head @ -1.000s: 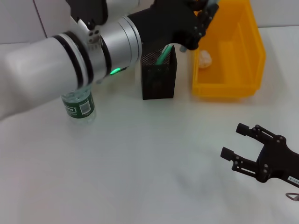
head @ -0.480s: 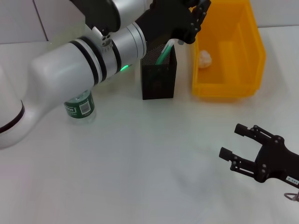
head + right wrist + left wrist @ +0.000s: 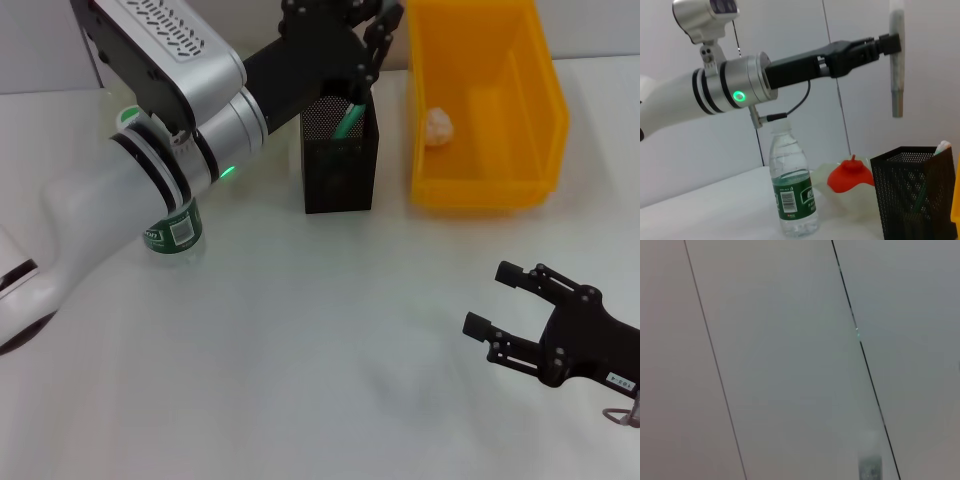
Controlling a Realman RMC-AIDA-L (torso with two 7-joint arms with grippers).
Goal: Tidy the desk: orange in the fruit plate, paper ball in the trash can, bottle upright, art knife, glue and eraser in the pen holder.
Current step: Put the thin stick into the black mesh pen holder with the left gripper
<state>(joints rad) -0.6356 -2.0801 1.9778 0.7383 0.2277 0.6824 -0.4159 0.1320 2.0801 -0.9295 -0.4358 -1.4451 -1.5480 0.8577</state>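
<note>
So the left gripper (image 3: 372, 35) is up above the black mesh pen holder (image 3: 340, 160), clamped on a long grey stick-shaped thing, probably the art knife (image 3: 896, 70), which hangs upright over the holder in the right wrist view. A green-handled item (image 3: 349, 120) is already poking out of the holder. The water bottle (image 3: 792, 187) is standing upright on the white desk (image 3: 300, 350), off to the holder's left side and partly hidden behind the left arm in the head view. The paper ball (image 3: 439, 124) sits inside the yellow bin (image 3: 540, 120), just right of the holder. The fruit plate with an orange-red thing (image 3: 850, 177) on it sits behind, between bottle and holder. The right gripper (image 3: 505, 300) hovers low over the desk near the front right, fingers spread wide, holding nothing.
</note>
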